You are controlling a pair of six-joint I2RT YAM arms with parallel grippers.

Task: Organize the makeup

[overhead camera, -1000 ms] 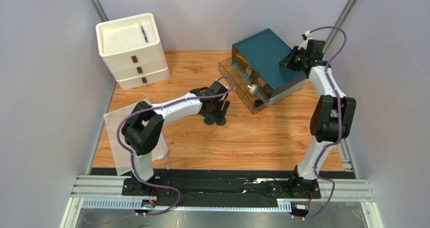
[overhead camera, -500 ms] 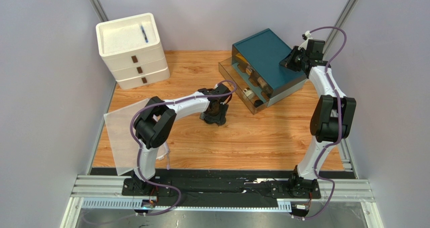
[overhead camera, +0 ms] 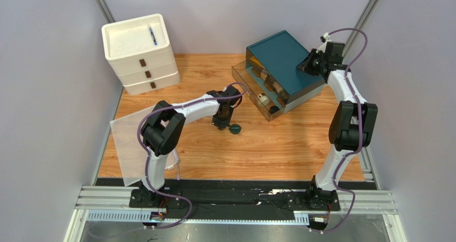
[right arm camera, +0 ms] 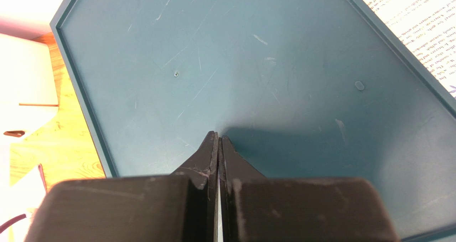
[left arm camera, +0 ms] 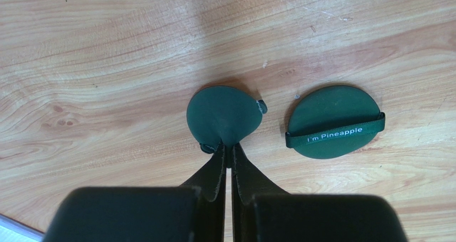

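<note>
Two dark green round powder puffs lie on the wooden table. My left gripper [left arm camera: 229, 146] is shut, its fingertips pinching the near edge of the plain puff [left arm camera: 225, 113]. The second puff [left arm camera: 332, 105], with a strap reading "I'm Pineapple", lies free just to its right; from above this puff [overhead camera: 234, 128] shows beside the left gripper [overhead camera: 222, 121]. More makeup [overhead camera: 266, 87], small beige pieces, lies in the clear pulled-out drawer [overhead camera: 251, 92]. My right gripper [right arm camera: 219, 138] is shut on nothing over the teal box top [right arm camera: 257, 65].
The teal box [overhead camera: 281, 57] with its drawer stands at the back right. A white three-drawer unit [overhead camera: 140, 55] at the back left carries a blue pen [overhead camera: 153, 36]. A translucent sheet [overhead camera: 126, 146] lies at the left edge.
My left gripper has closed from wide open onto the plain green puff and shifted slightly left, uncovering the second puff from above. The right arm has not moved.
</note>
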